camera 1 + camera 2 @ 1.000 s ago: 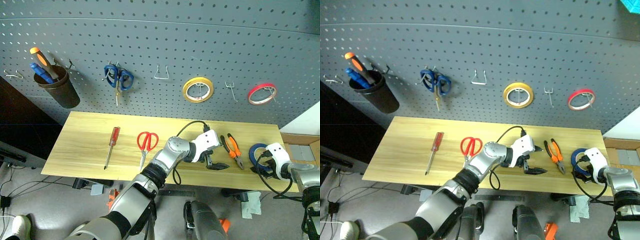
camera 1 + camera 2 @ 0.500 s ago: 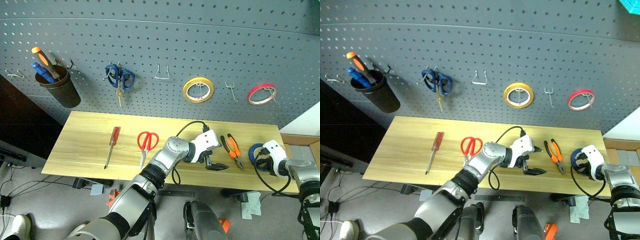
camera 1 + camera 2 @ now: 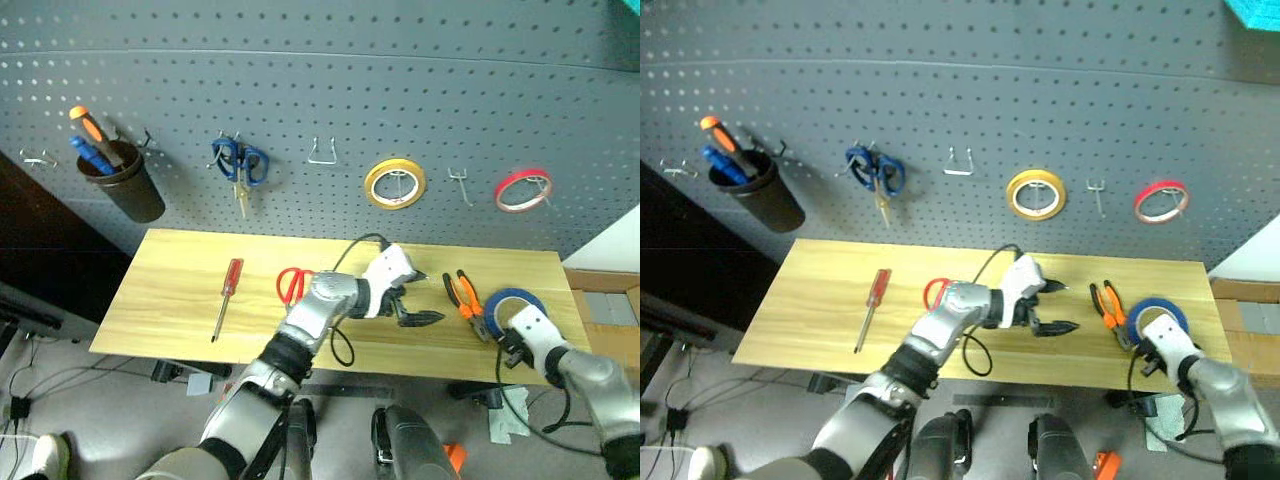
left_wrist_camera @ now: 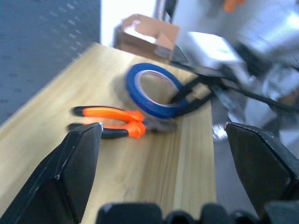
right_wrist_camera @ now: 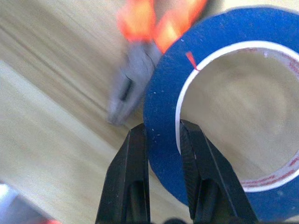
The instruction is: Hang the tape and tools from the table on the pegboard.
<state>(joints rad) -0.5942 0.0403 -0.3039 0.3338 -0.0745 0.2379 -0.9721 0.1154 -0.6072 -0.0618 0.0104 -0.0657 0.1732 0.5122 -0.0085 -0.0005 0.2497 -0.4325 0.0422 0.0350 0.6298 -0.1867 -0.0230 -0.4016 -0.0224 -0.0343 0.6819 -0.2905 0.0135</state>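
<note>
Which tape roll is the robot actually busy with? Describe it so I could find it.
Start at the wooden table below the grey pegboard and go to its right end, beside the orange-handled pliers. The blue tape sits there, pinched through its rim by the right tool. The yellow tape and red tape hang on the board.

You see screwdriver [image 3: 226, 298] left on table [image 3: 180, 260], scissors [image 3: 291, 284] mid, pliers [image 3: 467, 303] right, tape [image 3: 512, 308] far right, pegboard [image 3: 320, 100] behind.
</note>
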